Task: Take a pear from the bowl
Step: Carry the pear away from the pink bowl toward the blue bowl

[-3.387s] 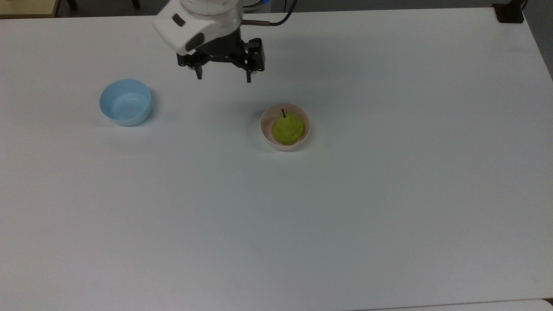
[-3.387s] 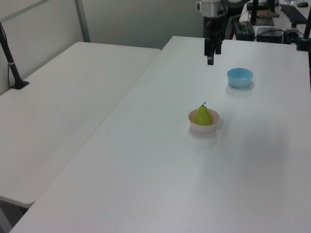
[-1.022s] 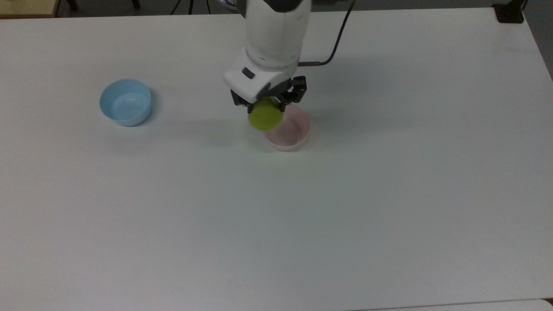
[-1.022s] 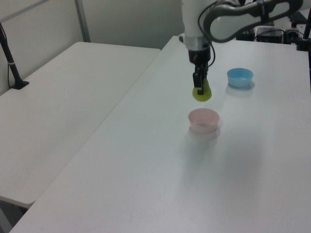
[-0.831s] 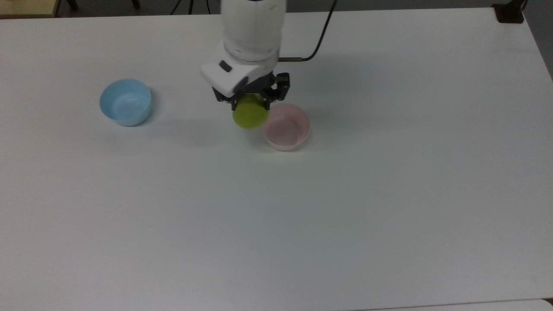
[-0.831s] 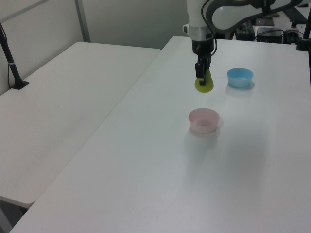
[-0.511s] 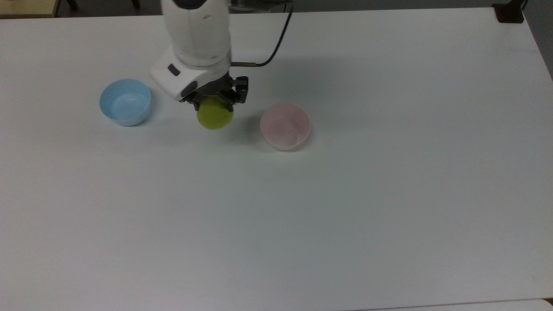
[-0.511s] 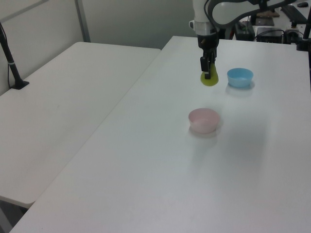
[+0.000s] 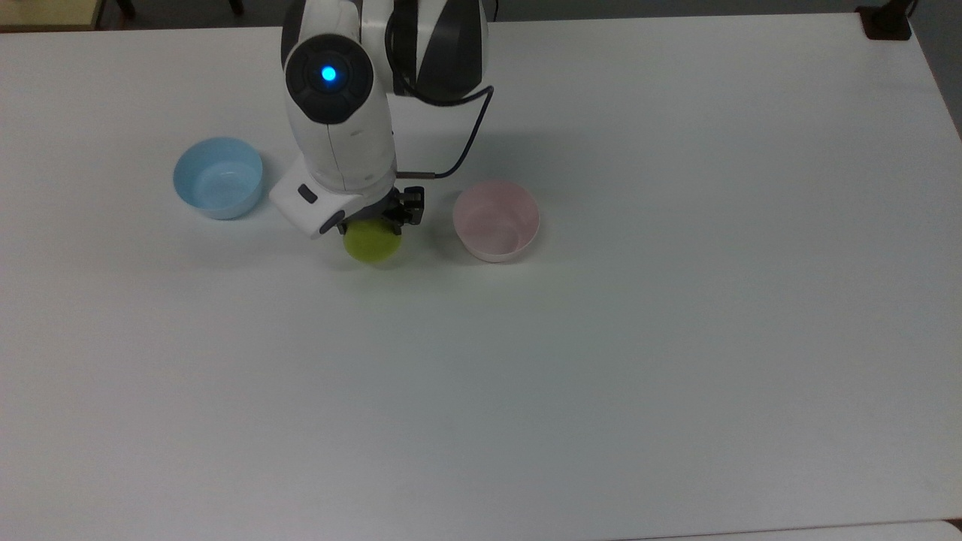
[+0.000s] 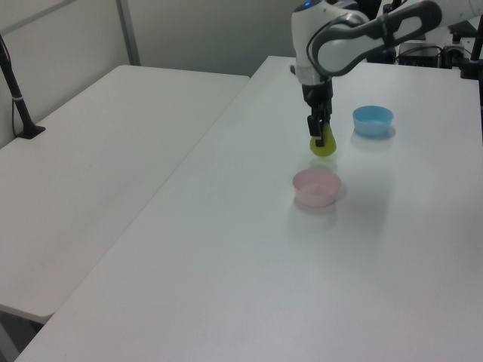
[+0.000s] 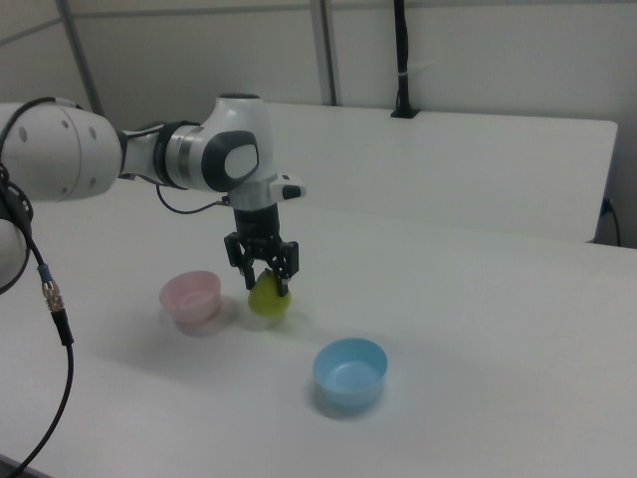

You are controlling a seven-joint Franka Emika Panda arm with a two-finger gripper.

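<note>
The yellow-green pear (image 9: 372,243) (image 10: 323,145) (image 11: 267,302) hangs narrow end up, just above or on the white table (image 9: 601,376); I cannot tell whether it touches. My gripper (image 9: 373,225) (image 10: 320,136) (image 11: 265,280) points straight down and is opening around the pear's upper part. The pale pink bowl (image 9: 496,220) (image 10: 317,187) (image 11: 190,296) stands empty a short way to the top view's right of the pear.
A light blue bowl (image 9: 218,179) (image 10: 373,120) (image 11: 349,372), also empty, sits to the top view's left of the pear. A second white table (image 10: 98,166) adjoins on the left view's left. A black post base (image 9: 887,21) stands at the top view's far right corner.
The pear, first sitting in the pink bowl, was gripped and lifted out. Over the last second it travelled to the top view's left and came down between the two bowls.
</note>
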